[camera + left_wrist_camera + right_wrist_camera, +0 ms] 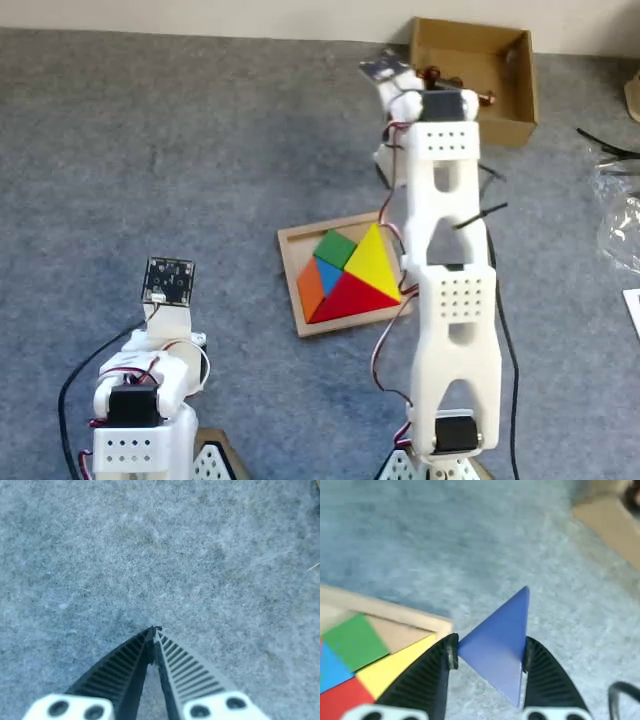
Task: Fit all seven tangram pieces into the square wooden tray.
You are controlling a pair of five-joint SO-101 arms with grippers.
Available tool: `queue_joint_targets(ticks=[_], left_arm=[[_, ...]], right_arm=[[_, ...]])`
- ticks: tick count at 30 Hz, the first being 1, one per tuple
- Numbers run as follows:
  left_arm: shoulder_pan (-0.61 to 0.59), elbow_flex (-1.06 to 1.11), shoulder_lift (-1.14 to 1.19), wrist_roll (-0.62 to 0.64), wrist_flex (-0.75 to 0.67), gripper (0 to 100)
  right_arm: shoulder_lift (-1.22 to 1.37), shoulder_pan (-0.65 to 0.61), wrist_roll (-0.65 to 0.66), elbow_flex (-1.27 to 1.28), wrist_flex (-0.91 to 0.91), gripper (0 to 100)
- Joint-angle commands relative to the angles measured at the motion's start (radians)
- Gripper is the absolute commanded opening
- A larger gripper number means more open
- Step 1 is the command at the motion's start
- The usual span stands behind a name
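Blue is what to watch: a blue triangle (pixel 497 640) sits pinched between the two jaws of the right pincer (pixel 489 649), held by its slanted edges with one point jutting out ahead of the tips. The wooden tray (pixel 395 612) lies just beside that pincer, its corner almost under the near jaw. A bare patch of wood (pixel 400 630) shows inside that corner, between the green piece (pixel 352 640) and the yellow piece (pixel 395 667).

I'd worry first about the grip. The jaws press on sloping sides, so the triangle could swivel or squirt out onto the grey tabletop (pixel 150 150) when it is lowered.

Next is the fit. As held, the triangle looks turned off from the gap's shape. Set down that way, I'd expect a point to catch on the rim or ride up on the yellow piece, perhaps shoving its neighbours out of line. A jaw could also knock the rim and shift the whole tray.

The left pincer (pixel 155 630) is pressed together on nothing, well away from the tray.
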Motion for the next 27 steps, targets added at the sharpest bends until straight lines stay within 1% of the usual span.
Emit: queue_joint_targets(ticks=[1, 3, 11, 14, 18, 21, 24, 27], left_arm=[[-0.013, 0.022, -0.013, 0.005, 0.005, 1], [-0.013, 0.022, -0.013, 0.005, 0.005, 1], [-0.013, 0.022, -0.013, 0.005, 0.005, 1], [-0.013, 0.022, -0.013, 0.005, 0.005, 1], [-0.013, 0.022, -0.013, 0.005, 0.005, 1], [-0.013, 0.022, -0.013, 0.005, 0.005, 1], [-0.013, 0.022, -0.013, 0.005, 0.005, 1], [-0.013, 0.022, -0.013, 0.005, 0.005, 1]], right_arm=[[-0.163, -0.062, 0.025, 0.050, 0.016, 9.1], [-0.219, -0.087, 0.031, 0.104, 0.016, 9.1], [-0.407, -0.166, 0.224, 0.291, 0.015, 9.1], [-0.427, -0.179, 0.339, 0.331, 0.013, 9.1], [-0.427, -0.197, 0.552, 0.383, 0.013, 9.1], [-0.429, -0.216, 0.684, 0.455, 0.013, 9.1], [-0.429, -0.225, 0.741, 0.515, 0.013, 9.1], [-0.427, -0.239, 0.764, 0.538, 0.013, 9.1]])
